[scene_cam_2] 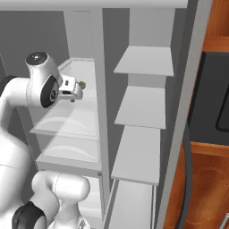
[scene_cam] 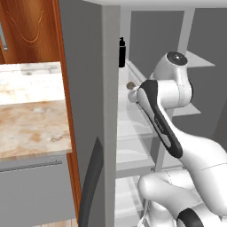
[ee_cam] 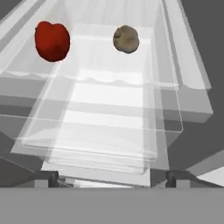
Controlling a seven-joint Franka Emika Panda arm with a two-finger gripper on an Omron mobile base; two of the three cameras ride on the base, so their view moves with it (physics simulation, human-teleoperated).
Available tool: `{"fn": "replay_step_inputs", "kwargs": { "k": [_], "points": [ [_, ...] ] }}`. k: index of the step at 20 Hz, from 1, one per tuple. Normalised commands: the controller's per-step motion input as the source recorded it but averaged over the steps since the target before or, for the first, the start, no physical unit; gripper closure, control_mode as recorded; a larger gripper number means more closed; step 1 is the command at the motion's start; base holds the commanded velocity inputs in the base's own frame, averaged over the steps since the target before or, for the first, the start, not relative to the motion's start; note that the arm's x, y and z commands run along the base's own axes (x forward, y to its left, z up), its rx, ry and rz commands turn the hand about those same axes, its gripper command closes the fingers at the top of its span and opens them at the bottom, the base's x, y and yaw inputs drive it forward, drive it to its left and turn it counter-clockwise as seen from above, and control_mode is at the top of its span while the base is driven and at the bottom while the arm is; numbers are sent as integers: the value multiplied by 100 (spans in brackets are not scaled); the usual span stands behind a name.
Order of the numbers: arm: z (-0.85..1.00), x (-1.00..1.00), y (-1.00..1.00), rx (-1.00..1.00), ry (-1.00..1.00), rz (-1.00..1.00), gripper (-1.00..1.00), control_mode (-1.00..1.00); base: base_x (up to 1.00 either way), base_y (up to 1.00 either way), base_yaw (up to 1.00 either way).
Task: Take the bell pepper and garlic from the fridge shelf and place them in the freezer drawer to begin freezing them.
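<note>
The red bell pepper (ee_cam: 52, 40) and the tan-brown garlic (ee_cam: 126, 39) lie apart on the translucent fridge shelf (ee_cam: 168, 89), pepper to the left and garlic to the right in the hand view. My gripper (ee_cam: 112, 178) is open and empty, well short of both, looking down over the shelf's front rim. Its dark fingertips (ee_cam: 48, 177) stand wide apart. From the base views the garlic (scene_cam: 131, 85) (scene_cam_2: 82, 83) sits just beyond my hand (scene_cam_2: 70, 89), which reaches into the grey fridge at shelf height. The freezer drawer is out of view.
A tall black bottle (scene_cam: 122, 52) stands at the back of the garlic's shelf. The fridge's open grey door is on my left, beside a marble counter (scene_cam: 31, 128). Opaque grey shelves (scene_cam_2: 143, 60) hang to the right. Translucent shelves (scene_cam_2: 71, 150) lie below.
</note>
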Motion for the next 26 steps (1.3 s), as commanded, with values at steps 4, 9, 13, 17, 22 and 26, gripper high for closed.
{"fn": "replay_step_inputs", "kwargs": {
  "k": [4, 9, 13, 17, 22, 26],
  "points": [
    [56, 1, 64, 5, -21, 0, -100, -100, 0, 0, 0],
    [50, 21, 43, 0, 3, 0, -100, -100, 0, 0, 0],
    [41, 29, 29, 0, 10, 0, -100, -100, 0, 0, 0],
    [16, 18, 28, 0, 12, 0, -100, -100, 0, 0, 0],
    [-18, 2, 23, 0, 4, 0, -100, -100, 0, 0, 0],
    [-37, 29, 30, 0, 5, 0, -100, -100, 0, 0, 0]
  ]
}}
